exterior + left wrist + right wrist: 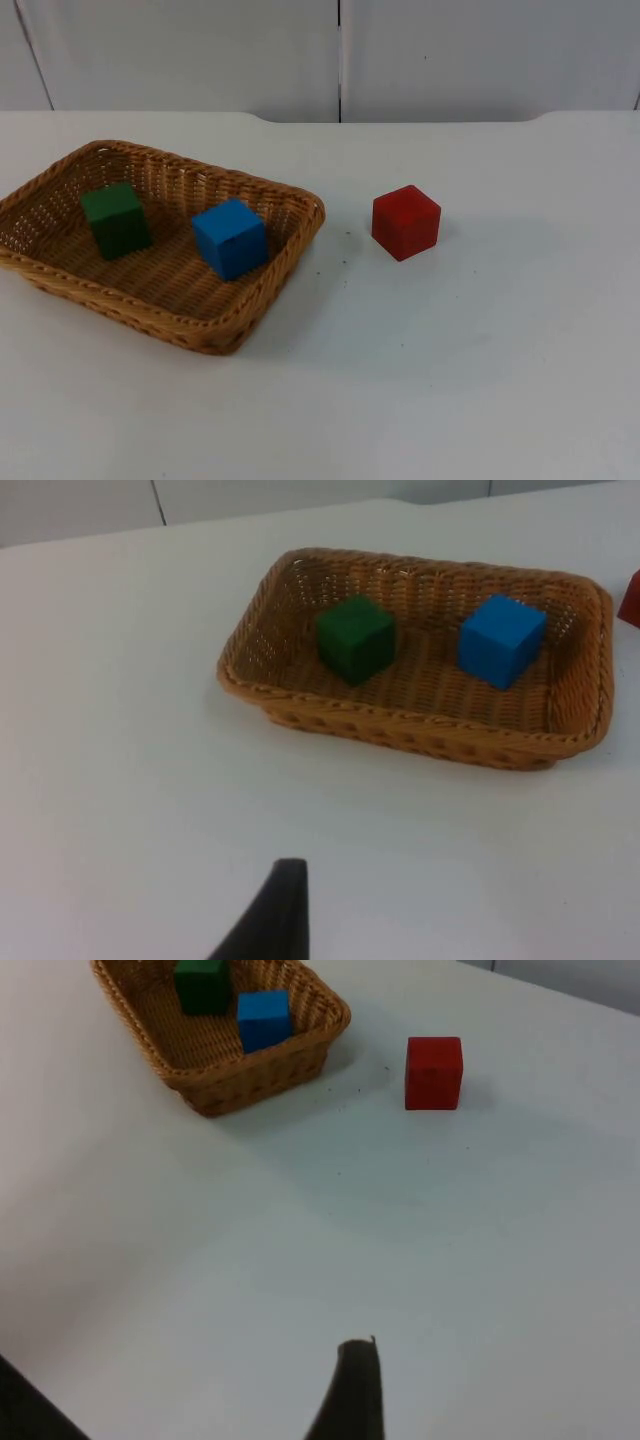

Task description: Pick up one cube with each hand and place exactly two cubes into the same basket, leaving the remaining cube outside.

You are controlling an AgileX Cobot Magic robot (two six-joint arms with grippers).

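Two cubes, the green cube (117,219) and the blue cube (230,238), sit apart inside the wicker basket (268,281), as the task requires; the red cube (405,222) rests outside on the tabletop (480,350). Whether either arm's jaws stand wide or narrow, I cannot tell.

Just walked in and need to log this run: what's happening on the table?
Nothing is being held. The green wooden cube and the blue wooden cube sit apart inside the woven wicker basket, while the red wooden cube stands on the white table beside it. Both arms wait back from the basket, so the sorting looks done.
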